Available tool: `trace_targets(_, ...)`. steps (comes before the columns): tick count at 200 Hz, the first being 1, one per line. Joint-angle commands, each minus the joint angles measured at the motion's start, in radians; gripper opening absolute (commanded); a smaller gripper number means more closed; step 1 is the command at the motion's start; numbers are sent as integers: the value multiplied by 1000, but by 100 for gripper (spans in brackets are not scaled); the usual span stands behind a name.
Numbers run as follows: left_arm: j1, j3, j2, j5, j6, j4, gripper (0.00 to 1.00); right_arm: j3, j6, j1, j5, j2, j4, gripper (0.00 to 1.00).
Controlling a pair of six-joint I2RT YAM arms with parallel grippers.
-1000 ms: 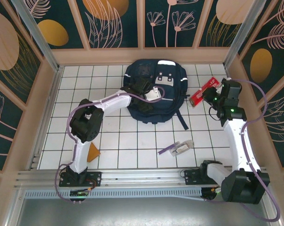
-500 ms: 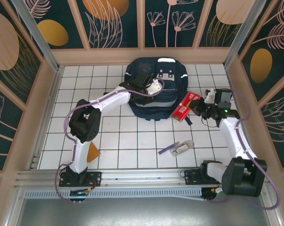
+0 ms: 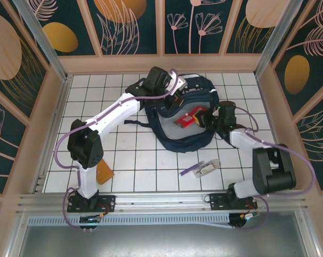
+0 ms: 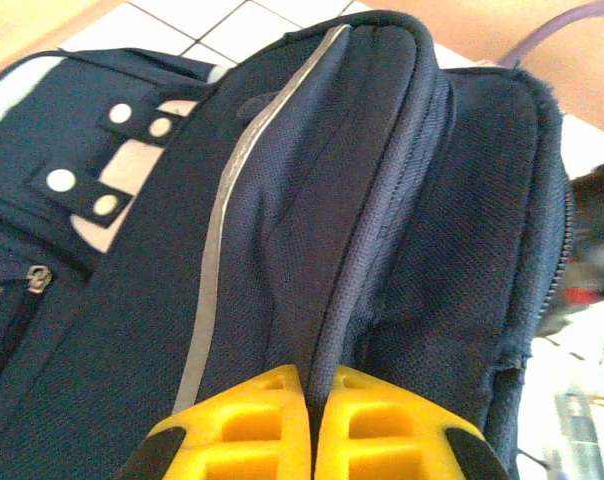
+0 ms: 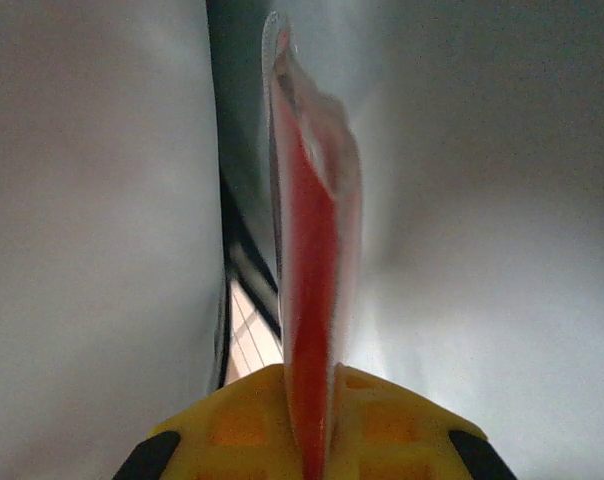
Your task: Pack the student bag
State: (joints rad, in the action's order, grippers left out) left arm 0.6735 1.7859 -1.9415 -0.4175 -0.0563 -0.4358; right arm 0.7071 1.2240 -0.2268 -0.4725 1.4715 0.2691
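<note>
L pincer (image 4: 312, 388) clamped on top-rim fabric of student bag (image 3: 178, 140), which sits mid far edge of desk (image 3: 135, 160). R pincer (image 5: 310, 402) clamped on flat red pkt (image 3: 187, 120), pkt w/in bag's open mouth.

This is looking like a robot lab cell: patterned panels (image 3: 132, 27) are enclosing a gridded table (image 3: 140, 160), and arms (image 3: 110, 115) are standing on a rail (image 3: 161, 199).

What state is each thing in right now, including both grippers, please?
student bag: open, its rim fabric pinched up by the left gripper.
left gripper: shut on the student bag.
right gripper: shut on the red packet.
red packet: held edge-on, in the bag's mouth.
grey and purple item: lying loose on the table, outside the bag.
</note>
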Motion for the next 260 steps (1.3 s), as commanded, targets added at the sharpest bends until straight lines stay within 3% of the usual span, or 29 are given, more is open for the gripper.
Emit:
trace_targets(1, 16, 17, 65, -169, 106, 167, 0, 70, 183, -63, 280, 83, 246, 0)
trace_targets(23, 28, 15, 68, -196, 167, 210, 0, 57, 275, -127, 466, 211, 468, 0)
trace_targets(36, 28, 17, 72, -243, 217, 249, 0, 81, 231, -144, 485, 320, 678, 0)
trace_targets(55, 28, 17, 78, -255, 277, 288, 0, 158, 327, -159, 479, 481, 767, 19)
trace_targets(65, 29, 17, 82, -235, 282, 282, 0, 157, 389, -184, 543, 509, 781, 31)
trace_targets(78, 29, 12, 83, -233, 282, 280, 0, 164, 410, -205, 594, 509, 743, 38)
trace_targets(102, 27, 13, 76, -181, 255, 243, 0, 212, 394, -212, 542, 438, 507, 51)
trace_targets(140, -12, -25, 61, -77, 198, 195, 0, 244, 310, -213, 523, 206, -50, 70)
trace_targets(168, -48, -80, 64, -81, 209, 231, 0, 213, 231, -172, 430, 90, -281, 72)
trace_targets(198, -54, -121, 54, -121, 165, 231, 0, 116, 89, -128, 332, -58, -355, 70)
trace_targets(218, -54, -137, 22, -213, 151, 199, 0, 104, -41, -133, 373, -184, -499, 69)
trace_targets(243, -37, -167, 19, -210, 78, 77, 11, 81, -149, -113, 418, -344, -720, 69)
trace_targets(260, -36, -264, 87, -190, 86, 92, 20, 83, -206, -102, 453, -438, -843, 69)
